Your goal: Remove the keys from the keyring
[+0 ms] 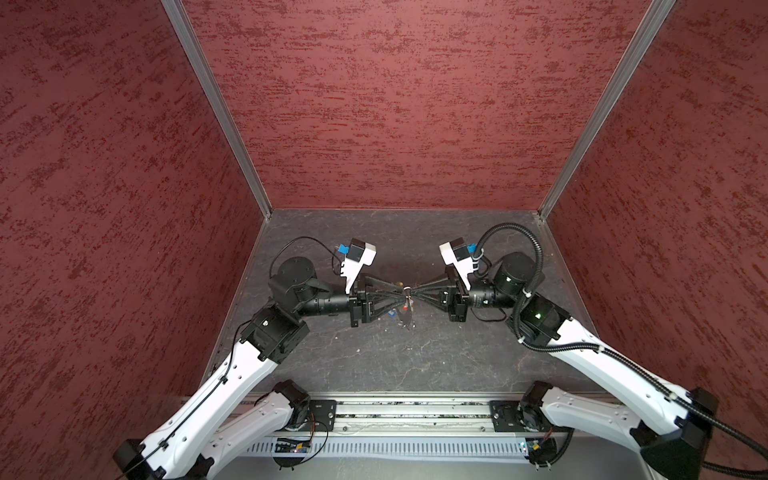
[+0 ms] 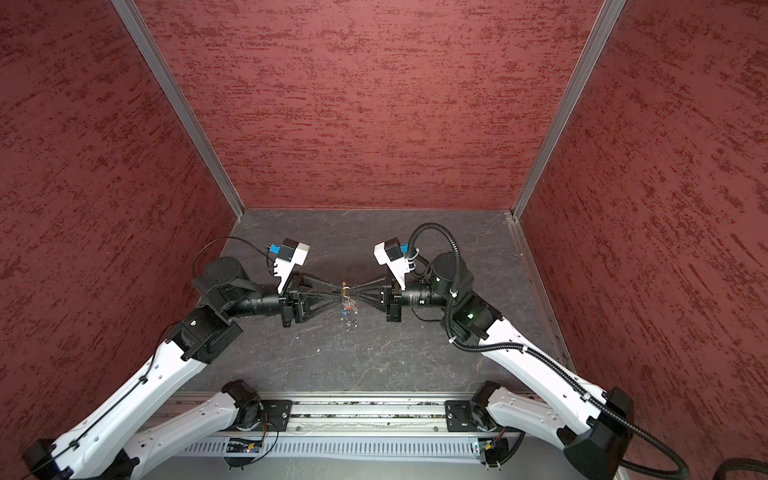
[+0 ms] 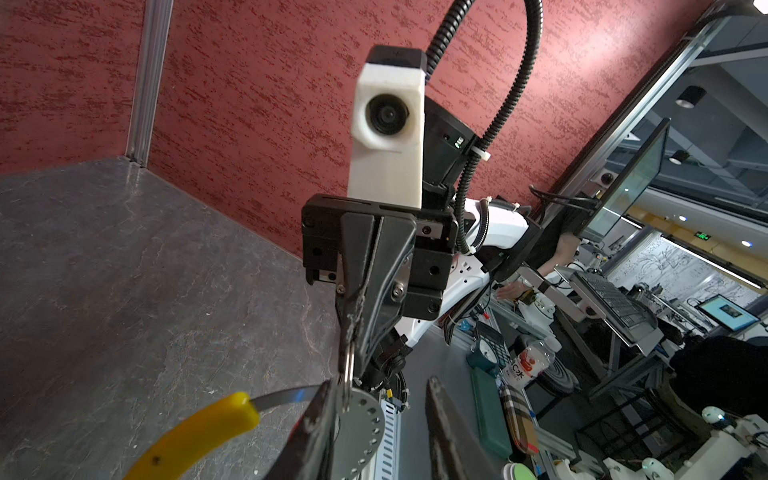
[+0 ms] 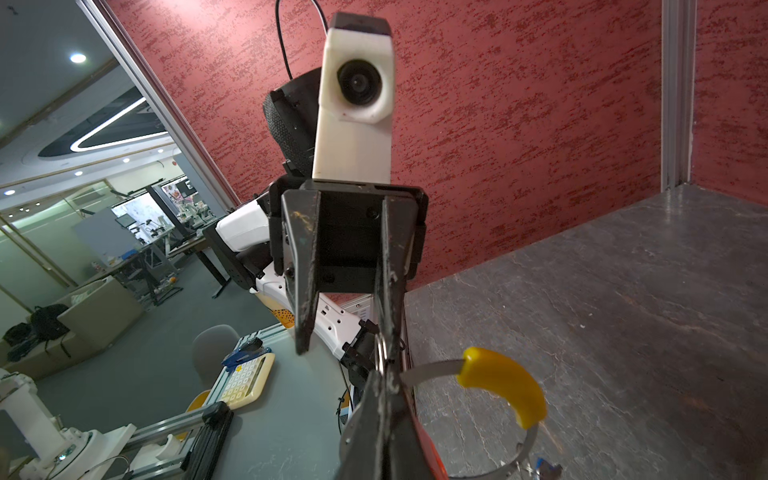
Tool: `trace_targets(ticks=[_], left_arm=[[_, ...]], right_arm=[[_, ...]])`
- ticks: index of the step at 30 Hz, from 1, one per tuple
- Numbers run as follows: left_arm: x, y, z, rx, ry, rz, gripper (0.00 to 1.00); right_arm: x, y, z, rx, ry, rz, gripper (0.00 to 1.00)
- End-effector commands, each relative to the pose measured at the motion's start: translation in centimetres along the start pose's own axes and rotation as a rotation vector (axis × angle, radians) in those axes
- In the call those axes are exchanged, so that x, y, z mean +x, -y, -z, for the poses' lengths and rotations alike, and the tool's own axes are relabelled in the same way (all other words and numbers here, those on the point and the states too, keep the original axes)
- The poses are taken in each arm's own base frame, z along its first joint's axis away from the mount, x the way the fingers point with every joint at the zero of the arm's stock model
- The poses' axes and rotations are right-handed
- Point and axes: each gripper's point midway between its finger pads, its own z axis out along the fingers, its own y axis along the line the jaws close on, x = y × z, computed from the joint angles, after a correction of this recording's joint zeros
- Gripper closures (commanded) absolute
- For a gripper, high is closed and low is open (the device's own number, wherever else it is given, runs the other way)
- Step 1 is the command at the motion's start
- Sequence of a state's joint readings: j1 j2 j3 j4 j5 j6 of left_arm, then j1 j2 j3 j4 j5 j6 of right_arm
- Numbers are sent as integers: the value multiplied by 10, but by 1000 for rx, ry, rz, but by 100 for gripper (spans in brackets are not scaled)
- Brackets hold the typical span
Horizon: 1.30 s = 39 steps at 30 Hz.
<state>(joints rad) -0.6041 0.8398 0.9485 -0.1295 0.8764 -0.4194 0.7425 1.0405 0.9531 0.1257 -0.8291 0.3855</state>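
Both grippers meet tip to tip in mid-air above the middle of the table. My right gripper is shut on a small silver ring of the keyring. The keyring's thin metal band with a curved yellow section loops out beside it. My left gripper is open, and one of its fingers touches the silver ring. The keys hang below the grippers; a red-orange tag and a blue tag show.
Red textured walls enclose the dark stone-patterned table on three sides. A metal rail carrying both arm bases runs along the front edge. Small specks lie on the table.
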Motion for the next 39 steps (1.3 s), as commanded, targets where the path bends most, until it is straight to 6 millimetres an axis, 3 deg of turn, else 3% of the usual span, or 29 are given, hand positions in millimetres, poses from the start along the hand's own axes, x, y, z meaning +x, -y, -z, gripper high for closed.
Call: trace_targets(ticks=[1,13,23,26,27,29,31,34,39], left_arm=[[-1,5,-1,13,-18,-15,68],[0,1,-6,5,-30,-14,82],[-4,-2,-6,-23,-8,-28,100],[-5,-2,-6,-44,10,-46,100],[-7,-1,-6,-52,19,-57,100],[-8,-1,-4,-76,39,-78,100],[-10,0,-1,-87,58,-93,100],[-11,1,1,-94,79,-105,100],[-12,5,3,-81,93,-120,100]], right_arm=[[-13,-8,2,-16,18,51,100],[-12,-7,1,-12,5,48,100],[-10,-5,0,-10,-7,37,100],[-10,-4,0,1,-3,40,100],[-11,-4,2,10,5,46,98],[-16,-2,7,59,40,67,72],[-20,1,14,110,75,94,55],[-20,4,22,154,111,116,48],[-4,4,17,111,70,91,46]])
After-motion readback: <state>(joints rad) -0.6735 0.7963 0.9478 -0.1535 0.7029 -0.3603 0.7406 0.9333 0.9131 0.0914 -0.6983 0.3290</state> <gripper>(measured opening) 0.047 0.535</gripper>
